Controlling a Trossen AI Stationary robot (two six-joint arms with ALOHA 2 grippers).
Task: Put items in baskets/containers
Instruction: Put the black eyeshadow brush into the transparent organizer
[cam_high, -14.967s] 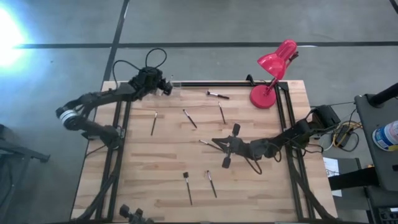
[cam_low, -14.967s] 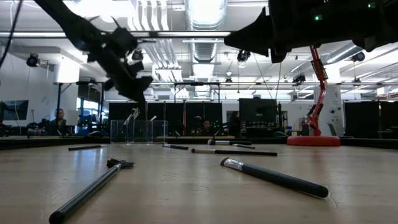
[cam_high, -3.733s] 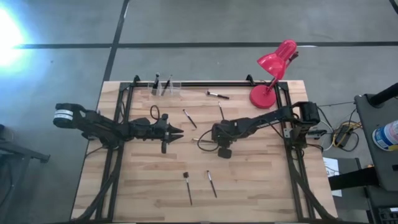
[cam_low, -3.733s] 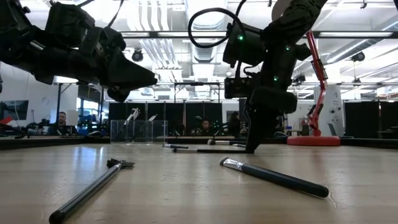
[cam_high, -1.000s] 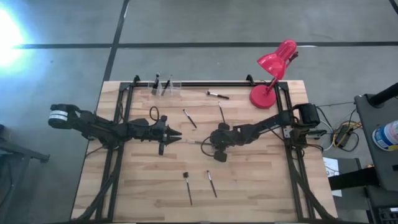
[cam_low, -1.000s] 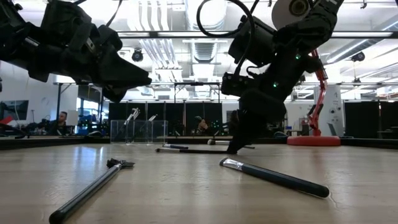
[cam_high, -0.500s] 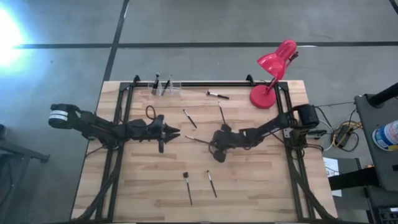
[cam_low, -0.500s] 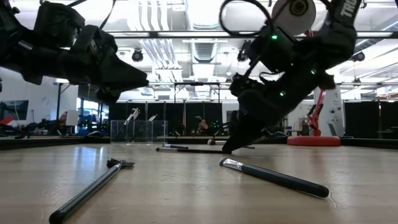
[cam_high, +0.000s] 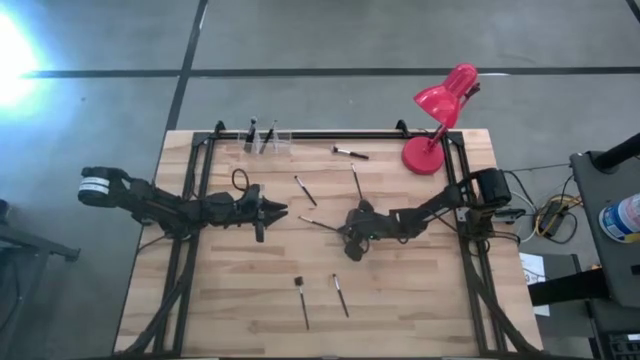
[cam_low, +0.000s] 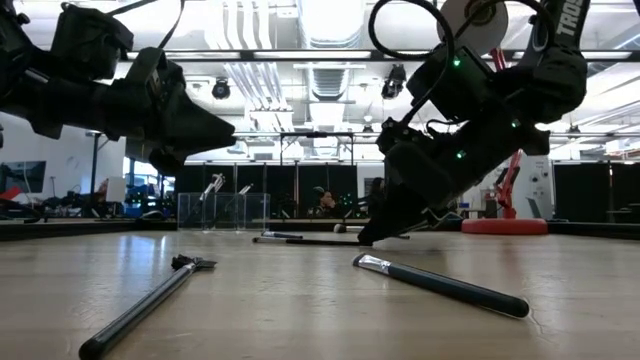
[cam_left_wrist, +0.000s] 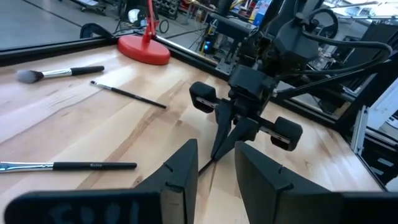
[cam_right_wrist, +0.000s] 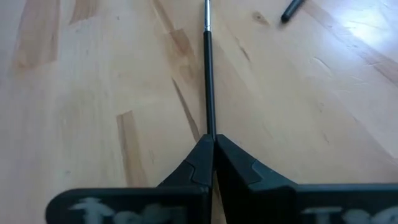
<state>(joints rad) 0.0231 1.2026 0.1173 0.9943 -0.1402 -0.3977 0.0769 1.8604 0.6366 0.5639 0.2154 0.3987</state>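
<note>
Thin dark brushes lie scattered on the wooden table (cam_high: 420, 300). My right gripper (cam_high: 343, 232) sits mid-table, shut on one thin brush (cam_high: 318, 225), which points toward the table's left. My left gripper (cam_high: 285, 210) hovers open just to the left of that brush's free end, pointing level at the right gripper (cam_left_wrist: 217, 152), with nothing between its fingers (cam_left_wrist: 180, 171). The clear containers (cam_high: 265, 140) stand at the far edge, left of centre, with two brushes upright in them. Other brushes lie flat at the centre (cam_high: 305, 190), at the far side (cam_high: 350, 152) and near the front (cam_high: 302, 300). My right gripper pinches one end of the thin brush's handle (cam_right_wrist: 209, 127) between its two fingertips. The fingers slant down from the table's right and lie along the brush. The brush (cam_low: 300, 241) runs on past the fingertips, about level and low over the tabletop.
A red desk lamp (cam_high: 435, 120) stands at the far right corner. Two thicker brushes (cam_low: 440, 285) (cam_low: 140, 305) lie near the front edge. Black frame rails run along the left, right and far edges. Bare wood shows at the front left and front right.
My right gripper has tipped from steep to a shallower slant and barely moved across the table. The held brush's free end has swung a little toward the far edge.
</note>
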